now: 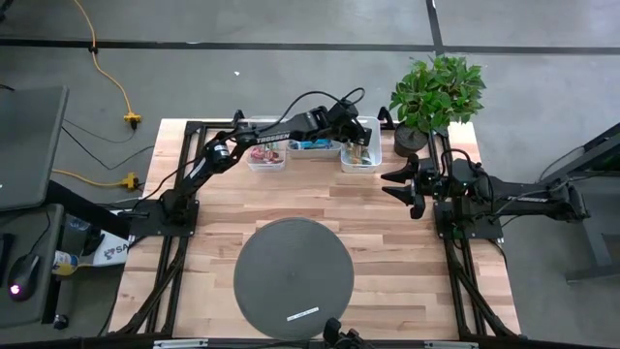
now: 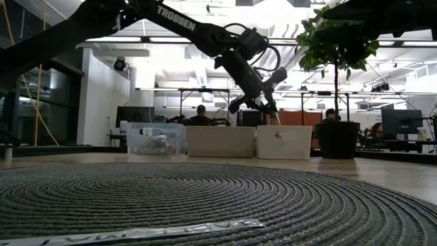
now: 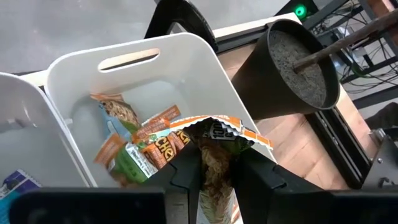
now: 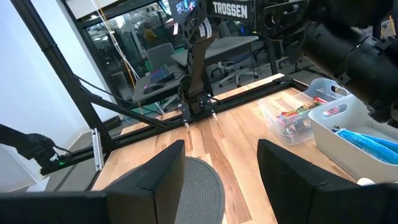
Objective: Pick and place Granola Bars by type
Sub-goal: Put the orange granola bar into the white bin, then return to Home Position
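Note:
My left gripper (image 1: 360, 141) hangs over the rightmost of three bins (image 1: 359, 158) at the table's far edge, shut on a brown-orange-green granola bar (image 3: 214, 155). Several like bars (image 3: 140, 149) lie on that bin's floor. The middle bin (image 1: 315, 147) holds blue bars, and the left, clear bin (image 1: 266, 156) holds red-pink ones (image 4: 297, 114). My right gripper (image 1: 395, 179) waits open near the table's right edge, level with the bins' near side. My left gripper pinches the brown-orange-green bar between its two fingers (image 3: 189, 171), which lie across the wrapper below its crimped, jagged end (image 3: 217, 127). The fingers point slanting down from above (image 2: 268, 109). The bar is lifted clear above the right bin, its free end sticking out past the fingertips.
A round grey woven mat (image 1: 294, 271) with a thin white label strip (image 1: 302, 314) lies at the table's near middle. A potted plant (image 1: 433, 92) stands at the far right corner, next to the right bin. Bare wood lies between mat and bins.

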You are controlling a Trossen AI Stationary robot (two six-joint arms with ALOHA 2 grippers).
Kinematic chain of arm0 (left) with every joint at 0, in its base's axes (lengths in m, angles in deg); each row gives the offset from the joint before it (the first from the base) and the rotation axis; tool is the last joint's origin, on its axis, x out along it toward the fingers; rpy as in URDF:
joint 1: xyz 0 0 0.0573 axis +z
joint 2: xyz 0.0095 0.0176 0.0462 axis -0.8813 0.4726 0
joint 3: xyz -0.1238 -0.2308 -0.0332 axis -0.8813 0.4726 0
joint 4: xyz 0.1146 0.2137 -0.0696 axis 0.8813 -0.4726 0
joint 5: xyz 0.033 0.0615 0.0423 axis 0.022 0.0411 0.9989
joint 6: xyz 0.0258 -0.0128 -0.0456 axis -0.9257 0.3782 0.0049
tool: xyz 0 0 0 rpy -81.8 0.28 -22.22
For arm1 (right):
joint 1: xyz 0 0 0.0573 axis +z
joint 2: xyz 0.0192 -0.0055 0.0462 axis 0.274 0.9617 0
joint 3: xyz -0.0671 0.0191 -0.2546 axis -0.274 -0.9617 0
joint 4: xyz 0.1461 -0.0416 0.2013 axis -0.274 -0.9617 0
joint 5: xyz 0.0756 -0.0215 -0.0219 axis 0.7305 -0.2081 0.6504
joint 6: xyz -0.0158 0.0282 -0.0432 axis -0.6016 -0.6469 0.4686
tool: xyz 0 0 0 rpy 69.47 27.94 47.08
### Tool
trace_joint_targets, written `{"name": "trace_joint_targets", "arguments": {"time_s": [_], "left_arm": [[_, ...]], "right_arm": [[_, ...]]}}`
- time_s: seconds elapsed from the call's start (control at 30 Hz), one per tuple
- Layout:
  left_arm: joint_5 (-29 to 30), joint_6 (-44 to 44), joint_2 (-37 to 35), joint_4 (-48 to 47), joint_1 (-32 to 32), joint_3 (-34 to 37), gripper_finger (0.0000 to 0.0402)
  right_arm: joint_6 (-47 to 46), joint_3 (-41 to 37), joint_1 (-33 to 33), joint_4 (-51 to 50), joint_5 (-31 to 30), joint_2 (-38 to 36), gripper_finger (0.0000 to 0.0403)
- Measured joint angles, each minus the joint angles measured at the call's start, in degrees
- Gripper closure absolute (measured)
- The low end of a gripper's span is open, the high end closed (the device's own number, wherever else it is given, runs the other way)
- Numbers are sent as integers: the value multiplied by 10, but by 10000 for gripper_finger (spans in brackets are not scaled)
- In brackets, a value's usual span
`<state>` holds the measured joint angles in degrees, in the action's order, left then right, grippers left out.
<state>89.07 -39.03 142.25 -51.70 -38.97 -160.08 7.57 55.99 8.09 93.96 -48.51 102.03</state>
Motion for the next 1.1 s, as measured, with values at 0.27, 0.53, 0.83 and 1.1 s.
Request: {"name": "trace_joint_targets", "arguments": {"time_s": [0.27, 0.53, 0.83, 1.1], "left_arm": [[-27, -9, 0, 0, 0, 0, 284], [-28, -13, 0, 4, 0, 0, 213], [-55, -13, -1, 12, 3, 0, 189], [-138, -26, -34, 12, 18, 1, 224]], "right_arm": [[1, 0, 0, 0, 0, 0, 217], [1, 0, 0, 0, 0, 0, 217], [1, 0, 0, 0, 0, 0, 217], [1, 0, 0, 0, 0, 0, 217]]}}
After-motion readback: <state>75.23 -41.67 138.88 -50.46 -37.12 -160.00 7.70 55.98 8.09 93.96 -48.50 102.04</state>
